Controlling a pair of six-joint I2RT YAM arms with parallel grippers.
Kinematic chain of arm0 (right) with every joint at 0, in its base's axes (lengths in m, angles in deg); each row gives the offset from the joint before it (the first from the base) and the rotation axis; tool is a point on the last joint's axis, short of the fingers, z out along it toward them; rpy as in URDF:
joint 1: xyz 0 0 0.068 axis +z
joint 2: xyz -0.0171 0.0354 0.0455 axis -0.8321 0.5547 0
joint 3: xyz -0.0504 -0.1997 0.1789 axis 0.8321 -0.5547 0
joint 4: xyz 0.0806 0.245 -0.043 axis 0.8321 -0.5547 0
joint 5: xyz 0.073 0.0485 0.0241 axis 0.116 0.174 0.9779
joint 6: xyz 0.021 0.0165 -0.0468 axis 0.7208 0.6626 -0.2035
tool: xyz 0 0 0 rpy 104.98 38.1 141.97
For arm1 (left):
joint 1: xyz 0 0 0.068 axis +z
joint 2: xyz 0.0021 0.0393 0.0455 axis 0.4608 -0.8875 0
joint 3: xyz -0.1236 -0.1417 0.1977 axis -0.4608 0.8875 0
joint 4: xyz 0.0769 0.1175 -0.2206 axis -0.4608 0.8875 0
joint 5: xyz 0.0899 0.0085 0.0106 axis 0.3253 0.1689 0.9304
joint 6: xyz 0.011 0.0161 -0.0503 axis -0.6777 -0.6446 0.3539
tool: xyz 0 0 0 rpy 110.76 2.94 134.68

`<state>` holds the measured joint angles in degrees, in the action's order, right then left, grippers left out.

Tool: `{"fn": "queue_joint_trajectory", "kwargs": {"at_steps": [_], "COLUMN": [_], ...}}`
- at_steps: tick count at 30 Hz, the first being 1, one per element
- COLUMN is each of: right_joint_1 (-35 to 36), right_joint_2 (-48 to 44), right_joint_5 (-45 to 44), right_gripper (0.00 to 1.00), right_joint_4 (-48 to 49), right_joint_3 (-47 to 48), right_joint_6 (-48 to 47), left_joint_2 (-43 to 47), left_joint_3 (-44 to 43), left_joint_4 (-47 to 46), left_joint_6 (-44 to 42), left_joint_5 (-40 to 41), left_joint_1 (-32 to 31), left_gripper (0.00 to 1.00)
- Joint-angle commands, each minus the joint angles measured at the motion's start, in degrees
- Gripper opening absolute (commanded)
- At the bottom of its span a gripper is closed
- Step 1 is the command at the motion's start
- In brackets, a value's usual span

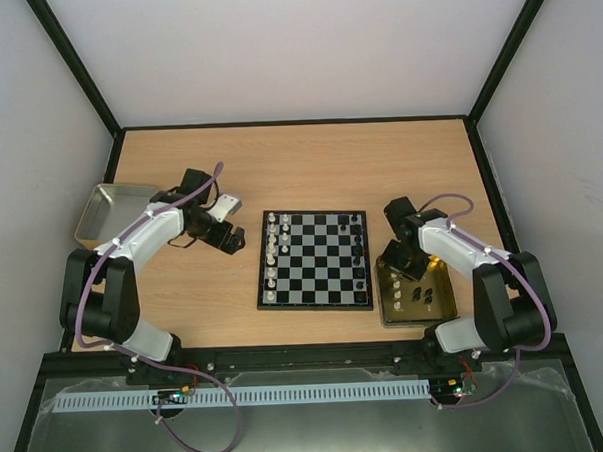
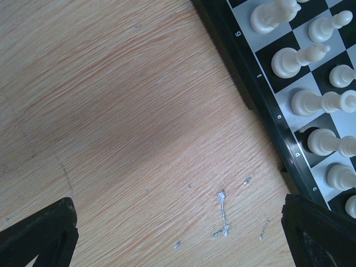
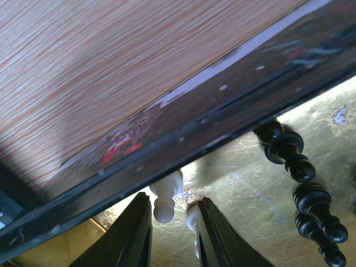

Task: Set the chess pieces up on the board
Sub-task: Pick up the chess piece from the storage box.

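Note:
The board (image 1: 313, 259) lies mid-table, with white chess pieces (image 1: 273, 249) in its left columns and black ones (image 1: 359, 252) down its right edge. My left gripper (image 1: 232, 239) hovers just left of the board, open and empty over bare wood (image 2: 178, 206). The board's edge (image 2: 267, 105) and several white pieces (image 2: 311, 103) show at the upper right of the left wrist view. My right gripper (image 1: 401, 267) is down in the gold tin (image 1: 440, 305). In the right wrist view it (image 3: 173, 201) is closing, with a white pawn (image 3: 167, 203) between the fingers. A second white piece (image 3: 193, 222) lies against the right finger.
A silver tray (image 1: 111, 209) sits at the far left. Black pieces (image 3: 289, 150) lie in the gold tin (image 3: 250, 183) to the right of my fingers, and a few show there from above (image 1: 417, 296). The tin's dark raised rim (image 3: 222, 111) is just behind the pawn.

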<state>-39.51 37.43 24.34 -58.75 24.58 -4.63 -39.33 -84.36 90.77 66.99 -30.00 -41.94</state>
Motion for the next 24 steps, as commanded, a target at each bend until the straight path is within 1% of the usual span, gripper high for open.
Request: {"fn": "queue_joint_trajectory", "kwargs": {"at_steps": [1, 5, 7, 10, 11, 16, 19, 24], "right_joint_1": [-0.6, -1.12, -1.15, -1.17, -1.23, -1.17, -1.23, -1.24], "right_joint_2": [1.11, 0.86, 0.85, 0.78, 0.77, 1.1, 1.39, 0.17], "right_joint_5": [-1.81, -1.73, -1.86, -2.03, -1.92, -1.31, -1.7, -3.86], "right_gripper": [0.21, 0.2, 0.16, 0.14, 0.12, 0.09, 0.03, 0.02], "right_joint_4": [0.31, 0.18, -0.04, -0.2, -0.04, 0.45, 0.09, -3.07], "right_joint_3": [1.05, 0.9, 0.9, 0.85, 0.74, 0.64, 0.71, 2.3], "right_joint_6": [-0.85, -1.18, -1.39, -1.51, -1.51, -1.57, -1.77, -2.85], "left_joint_2": [2.15, 2.42, 2.54, 2.42, 2.39, 2.29, 2.28, 2.29], "left_joint_3": [0.93, 1.38, 1.42, 1.33, 1.3, 1.24, 1.24, 1.16], "left_joint_4": [0.04, -0.18, -0.29, -0.28, -0.23, -0.23, -0.21, -0.26], "left_joint_6": [0.22, 0.15, 0.18, 0.24, 0.3, 0.3, 0.29, 0.31], "left_joint_5": [0.51, 0.69, 0.78, 0.85, 0.85, 0.74, 0.7, 0.7], "left_joint_1": [-0.24, -0.26, -0.25, -0.21, -0.23, -0.24, -0.26, -0.18], "left_gripper": [0.99, 0.99, 0.99, 1.0, 1.0, 0.99, 1.0, 0.99]}}
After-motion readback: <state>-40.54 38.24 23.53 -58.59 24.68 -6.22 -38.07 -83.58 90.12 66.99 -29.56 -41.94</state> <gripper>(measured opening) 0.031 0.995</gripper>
